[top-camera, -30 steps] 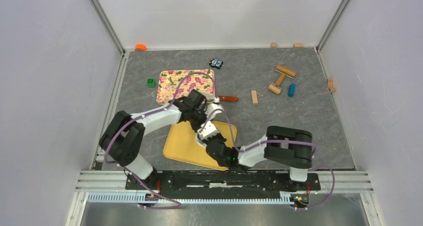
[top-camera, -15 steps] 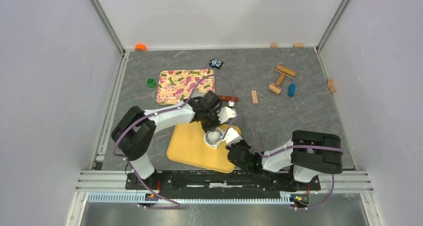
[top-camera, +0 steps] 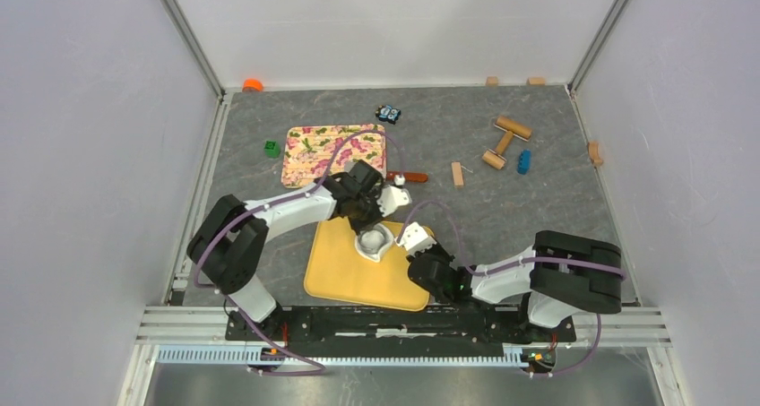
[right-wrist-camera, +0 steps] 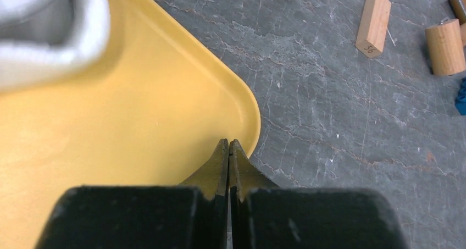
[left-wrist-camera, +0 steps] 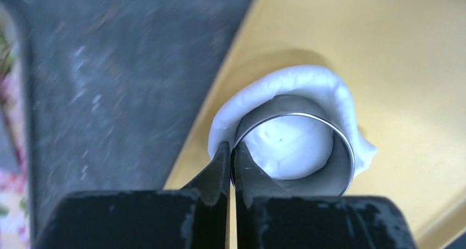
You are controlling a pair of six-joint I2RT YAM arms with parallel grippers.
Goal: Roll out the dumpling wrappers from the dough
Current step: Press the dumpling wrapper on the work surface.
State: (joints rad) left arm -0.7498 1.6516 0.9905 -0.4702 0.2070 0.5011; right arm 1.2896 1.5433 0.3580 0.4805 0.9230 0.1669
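Just beyond the left claw (left-wrist-camera: 231, 150), dough (left-wrist-camera: 329, 92) wraps the cup (left-wrist-camera: 345, 166) (rim pinched)

The top external camera hangs above and behind the arm bases and looks down over the whole counter (top-camera: 538, 200), with the yellow board (top-camera: 349, 276) small near the bottom middle of its view. The left wrist camera sits close over the board's far edge, peering past the left fingers (left-wrist-camera: 218, 169) into the metal round cup (left-wrist-camera: 329, 180) ringed by the dough (left-wrist-camera: 308, 78); the right wrist camera, equally close, faces along the right fingers (right-wrist-camera: 215, 169) across the board's far right corner. All three share the board and dough, and the right wrist and top views also share the wooden block (right-wrist-camera: 373, 23) beyond that corner.
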